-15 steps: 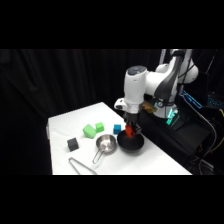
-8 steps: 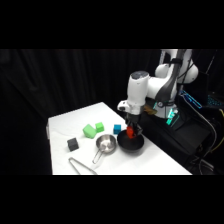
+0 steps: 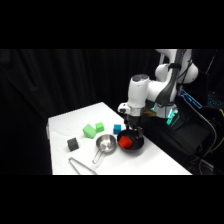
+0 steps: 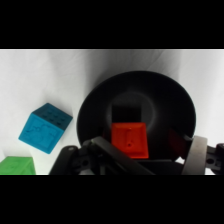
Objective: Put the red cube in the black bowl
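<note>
Red cube resting in the black bowl, near the table's right edge.
We see the red cube (image 4: 129, 140) inside the black bowl (image 4: 170, 95), free of our hand (image 3: 134, 129) above it; the hand is open. The drop looks done.

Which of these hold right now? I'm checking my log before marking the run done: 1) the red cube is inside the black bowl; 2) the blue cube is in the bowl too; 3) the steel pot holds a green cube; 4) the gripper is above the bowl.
1) True: the red cube lies in the black bowl.
2) False: the blue cube sits on the table outside the bowl.
3) False: the steel pot looks empty; the green cube is on the table.
4) True: the gripper hangs over the bowl.
</note>
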Controlling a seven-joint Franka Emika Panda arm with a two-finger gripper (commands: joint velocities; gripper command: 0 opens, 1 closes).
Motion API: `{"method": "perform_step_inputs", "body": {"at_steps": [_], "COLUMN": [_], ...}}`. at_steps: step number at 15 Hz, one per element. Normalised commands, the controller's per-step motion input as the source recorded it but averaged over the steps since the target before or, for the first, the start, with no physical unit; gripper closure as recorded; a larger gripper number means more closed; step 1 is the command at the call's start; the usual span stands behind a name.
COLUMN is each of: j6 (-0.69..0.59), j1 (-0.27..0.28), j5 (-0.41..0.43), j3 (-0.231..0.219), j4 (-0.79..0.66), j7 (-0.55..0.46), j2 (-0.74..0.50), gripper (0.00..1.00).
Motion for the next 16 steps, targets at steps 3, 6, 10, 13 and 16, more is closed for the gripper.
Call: {"method": "perform_step_inputs", "body": {"at_steps": [3, 6, 10, 13, 16], "j6": [-0.13, -0.49, -0.59, -0.54, -0.45], "j1": [-0.112, -0.098, -0.109, -0.118, -0.102], "j5": [0.213, 0.189, 0.135, 0.141, 0.118], "j3": [0.107, 0.123, 0.09, 0.068, 0.063], "j4": [0.1, 0.18, 0.24, 0.25, 0.22], "j7": [-0.29, -0.27, -0.24, -0.25, -0.21], "j2": [-0.09, -0.24, -0.25, -0.2, -0.17], "gripper": [0.0, 0.0, 0.0, 0.0, 0.0]}}
